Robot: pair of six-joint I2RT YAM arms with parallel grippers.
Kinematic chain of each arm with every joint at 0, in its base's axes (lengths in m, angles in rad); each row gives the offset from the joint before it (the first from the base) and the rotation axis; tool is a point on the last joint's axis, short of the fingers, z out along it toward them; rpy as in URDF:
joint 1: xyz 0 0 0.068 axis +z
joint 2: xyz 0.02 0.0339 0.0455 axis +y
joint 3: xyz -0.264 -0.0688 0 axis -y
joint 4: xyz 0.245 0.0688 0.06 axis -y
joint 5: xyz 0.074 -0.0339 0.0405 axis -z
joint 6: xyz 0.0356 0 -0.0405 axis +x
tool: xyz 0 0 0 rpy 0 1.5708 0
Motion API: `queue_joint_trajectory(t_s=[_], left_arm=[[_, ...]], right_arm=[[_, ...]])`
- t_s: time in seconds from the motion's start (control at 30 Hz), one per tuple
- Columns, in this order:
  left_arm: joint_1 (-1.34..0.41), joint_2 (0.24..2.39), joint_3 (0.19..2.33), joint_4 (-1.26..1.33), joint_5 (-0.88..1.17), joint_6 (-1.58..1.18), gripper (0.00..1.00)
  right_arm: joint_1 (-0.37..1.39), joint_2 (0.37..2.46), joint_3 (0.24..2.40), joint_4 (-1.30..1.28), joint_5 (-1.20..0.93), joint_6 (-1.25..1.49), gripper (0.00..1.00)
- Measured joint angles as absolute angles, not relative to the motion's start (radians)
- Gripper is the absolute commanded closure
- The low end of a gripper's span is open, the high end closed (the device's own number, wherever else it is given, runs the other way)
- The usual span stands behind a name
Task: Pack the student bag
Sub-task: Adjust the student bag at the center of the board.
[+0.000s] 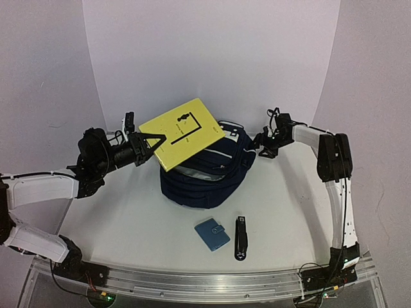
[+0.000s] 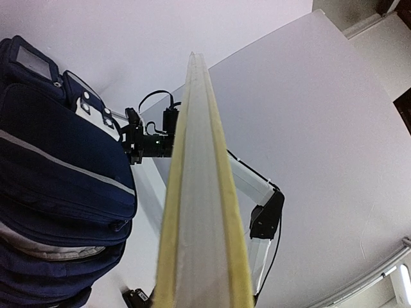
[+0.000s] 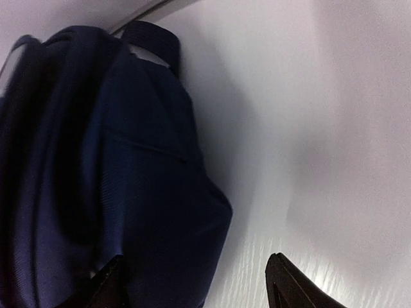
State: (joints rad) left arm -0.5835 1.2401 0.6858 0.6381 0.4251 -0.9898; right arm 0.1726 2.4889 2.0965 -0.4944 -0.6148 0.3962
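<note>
The left claw [image 1: 149, 142] is clamped on the near-left edge of a yellow book [image 1: 182, 133] and holds it up in the air, tilted, over the left top of the bag [image 1: 205, 179]. The bag sits slumped in the middle of the desk [image 1: 128, 218]. The right claw [image 1: 262, 144] is at the bag's upper right corner with its jaws spread and the edge of the bag's fabric between them. From its own camera one finger looks very close to the fabric, but I can't tell if it touches.

It looks to me like the book is about to go in. A pale strip shows just under the book's lower edge. That may be the open mouth, though I can't be sure from here.

To do this well, I'd want the right claw to pinch the rim of the opening and pull it up and away, so the soft fabric doesn't fold shut. The book is held by one edge only, so it could swing; better to move slowly, point the low corner at the gap, then slide it in flat along the back panel. I'd let go only once most of it is inside.

A blue wallet [image 1: 212, 233] and a black clip-like thing [image 1: 241, 237] lie in front, well clear of the bag.
</note>
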Motion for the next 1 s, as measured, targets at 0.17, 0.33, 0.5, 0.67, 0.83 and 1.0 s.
queue_joint_trajectory(t_s=[0.17,0.33,0.5,0.67,0.83,1.0], left_arm=[[-0.583,1.194,0.625,0.579,0.378,-0.989,1.00],[-0.583,1.171,0.613,0.516,0.336,-0.985,1.00],[-0.583,1.159,0.613,0.481,0.306,-0.984,1.00],[-0.583,1.171,0.613,0.473,0.301,-0.989,1.00],[-0.583,1.208,0.612,0.489,0.310,-1.004,1.00],[-0.583,1.225,0.594,0.499,0.314,-1.021,1.00]], right_arm=[[0.173,2.542,2.142,-0.479,-0.663,0.462,0.75],[0.165,2.547,2.136,-0.403,-0.738,0.558,1.00],[0.126,2.515,2.004,-0.278,-0.806,0.633,1.00],[0.048,2.381,1.805,-0.235,-0.824,0.646,1.00],[-0.042,2.259,1.687,-0.271,-0.789,0.572,0.97],[-0.079,2.224,1.689,-0.394,-0.703,0.418,0.40]])
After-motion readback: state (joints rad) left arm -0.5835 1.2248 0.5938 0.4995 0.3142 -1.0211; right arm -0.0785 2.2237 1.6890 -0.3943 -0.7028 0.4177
